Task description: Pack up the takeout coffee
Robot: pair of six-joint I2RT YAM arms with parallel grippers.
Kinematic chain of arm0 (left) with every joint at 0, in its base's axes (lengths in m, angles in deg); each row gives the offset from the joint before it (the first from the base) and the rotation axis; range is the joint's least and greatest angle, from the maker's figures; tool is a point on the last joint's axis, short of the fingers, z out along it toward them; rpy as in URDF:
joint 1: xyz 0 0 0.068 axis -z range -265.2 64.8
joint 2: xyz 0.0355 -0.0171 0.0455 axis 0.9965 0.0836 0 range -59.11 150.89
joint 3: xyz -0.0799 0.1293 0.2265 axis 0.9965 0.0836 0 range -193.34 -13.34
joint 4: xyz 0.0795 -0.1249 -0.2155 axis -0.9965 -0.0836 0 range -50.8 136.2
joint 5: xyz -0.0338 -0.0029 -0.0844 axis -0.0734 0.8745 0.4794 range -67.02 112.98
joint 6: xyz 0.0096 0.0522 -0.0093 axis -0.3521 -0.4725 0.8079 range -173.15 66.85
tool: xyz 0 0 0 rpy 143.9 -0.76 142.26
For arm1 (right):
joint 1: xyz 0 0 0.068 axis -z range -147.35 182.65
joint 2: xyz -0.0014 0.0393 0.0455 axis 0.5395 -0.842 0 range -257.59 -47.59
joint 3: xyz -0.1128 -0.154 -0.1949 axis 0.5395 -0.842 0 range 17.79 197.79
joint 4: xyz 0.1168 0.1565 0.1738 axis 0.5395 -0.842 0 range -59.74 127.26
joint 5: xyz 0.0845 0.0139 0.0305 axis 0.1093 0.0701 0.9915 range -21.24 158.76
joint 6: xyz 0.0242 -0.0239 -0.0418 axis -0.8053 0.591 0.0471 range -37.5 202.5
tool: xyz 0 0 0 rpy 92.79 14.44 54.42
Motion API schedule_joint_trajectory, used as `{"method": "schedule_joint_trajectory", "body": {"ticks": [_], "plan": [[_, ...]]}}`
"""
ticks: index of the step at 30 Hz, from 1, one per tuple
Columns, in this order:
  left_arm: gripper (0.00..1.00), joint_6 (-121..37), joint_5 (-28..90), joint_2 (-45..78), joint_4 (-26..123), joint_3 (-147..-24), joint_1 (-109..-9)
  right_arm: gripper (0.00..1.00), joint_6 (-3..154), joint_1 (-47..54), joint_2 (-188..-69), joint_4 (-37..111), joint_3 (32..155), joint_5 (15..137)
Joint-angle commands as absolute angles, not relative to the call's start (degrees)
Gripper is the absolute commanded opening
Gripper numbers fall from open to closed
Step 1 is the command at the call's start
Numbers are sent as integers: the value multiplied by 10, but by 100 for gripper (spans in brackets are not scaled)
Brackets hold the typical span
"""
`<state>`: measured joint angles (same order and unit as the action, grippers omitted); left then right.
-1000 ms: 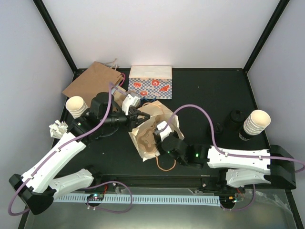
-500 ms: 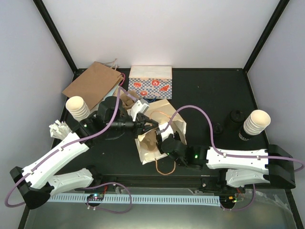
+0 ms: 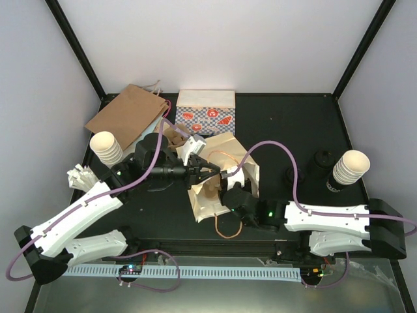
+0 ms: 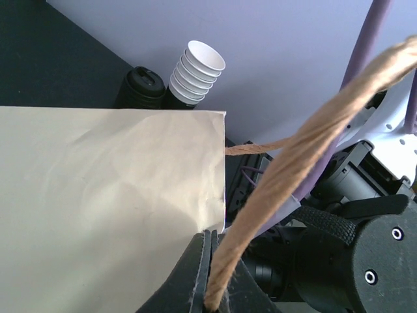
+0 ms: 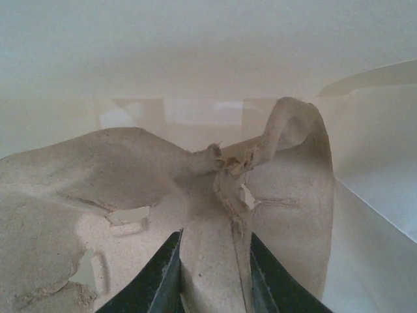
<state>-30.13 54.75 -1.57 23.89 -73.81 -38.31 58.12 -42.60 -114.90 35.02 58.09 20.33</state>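
Note:
A white paper bag (image 3: 244, 171) lies at the table's middle with its mouth toward the arms. My left gripper (image 3: 210, 171) is shut on the bag's twine handle (image 4: 293, 156), which runs out from between the jaws beside the bag's wall (image 4: 98, 195). My right gripper (image 5: 212, 261) is inside the bag, jaws apart on either side of a raised fold of the brown cardboard cup carrier (image 5: 130, 169). The carrier's brown (image 3: 207, 192) shows in the bag's mouth from above. The takeout coffee stands beside the right stack of cups.
A flat brown paper bag (image 3: 127, 114) and a patterned box (image 3: 205, 112) lie at the back. Stacks of lidless cups stand at left (image 3: 106, 147) and right (image 3: 350, 167). Black lids (image 3: 320, 162) sit beside the right stack. Crumpled white paper (image 3: 79, 175) lies far left.
My left gripper has pulled the twine handle to the right, lifting the bag's mouth. The right gripper has gone further into the bag and its jaws have narrowed.

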Motion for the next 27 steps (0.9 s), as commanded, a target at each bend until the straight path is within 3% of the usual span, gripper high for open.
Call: {"method": "schedule_joint_trajectory", "body": {"ticks": [1,7,16,27], "plan": [[2,-280,548,-20,271,-744,-377,20,581,-421,-1132,395,559,229],[2,-277,504,-5,286,-780,-377,18,590,-421,-1120,362,544,290],[1,-264,534,39,323,-800,-369,18,558,-419,-1130,318,526,331],[2,-260,539,61,303,-770,-333,19,515,-342,-1120,271,569,358]]}}
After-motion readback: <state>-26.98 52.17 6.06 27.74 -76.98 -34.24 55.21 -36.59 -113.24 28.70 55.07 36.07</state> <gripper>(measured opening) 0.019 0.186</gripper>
